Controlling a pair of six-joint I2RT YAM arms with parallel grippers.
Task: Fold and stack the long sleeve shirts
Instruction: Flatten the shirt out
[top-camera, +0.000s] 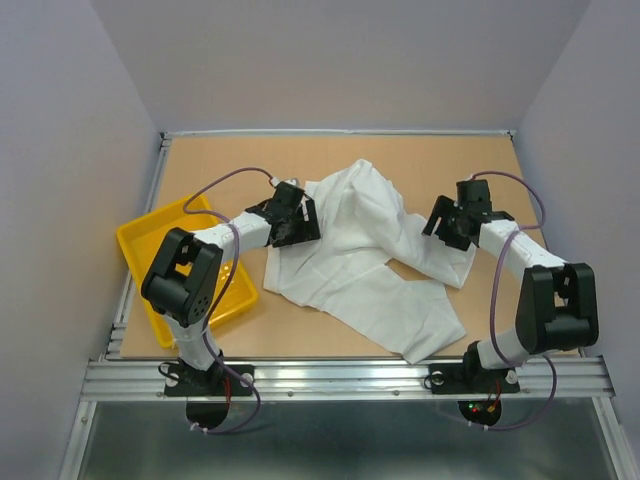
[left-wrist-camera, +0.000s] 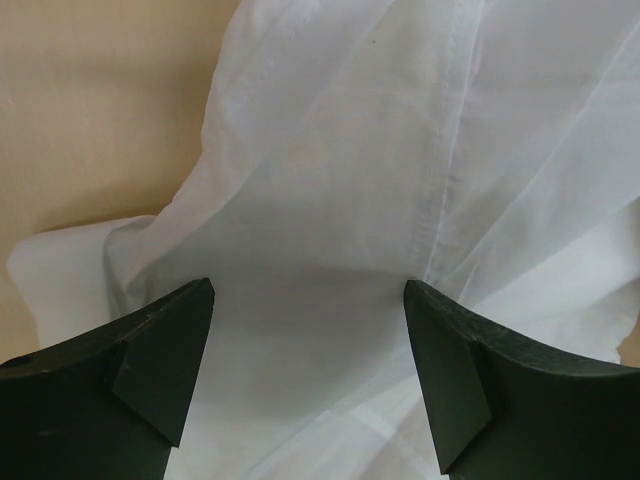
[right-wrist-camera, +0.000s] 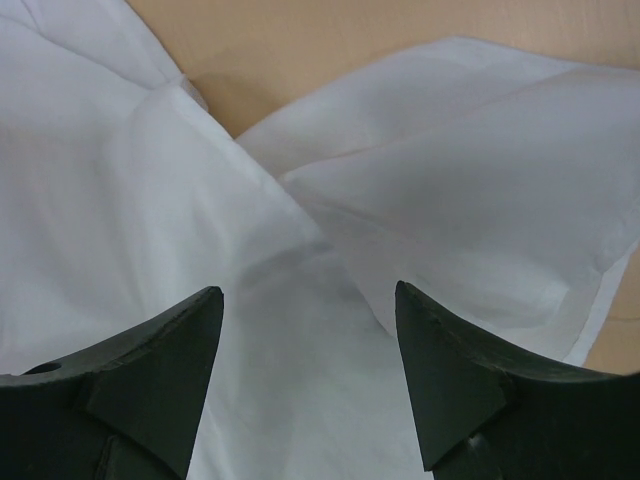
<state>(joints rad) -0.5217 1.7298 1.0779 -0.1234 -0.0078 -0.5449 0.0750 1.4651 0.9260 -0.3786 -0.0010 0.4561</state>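
White arms (top-camera: 238, 229), black joints (top-camera: 185, 276), purple cables (top-camera: 238, 171)

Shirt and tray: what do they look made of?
Shirt: thin woven cloth, probably cotton or a blend, in matte white. It drapes in soft creases, shows a stitched seam in the left wrist view, and looks slightly see-through where it lies in a single layer. Tray: most likely moulded plastic, an even yellow with a slight sheen, rounded corners and a raised rim.
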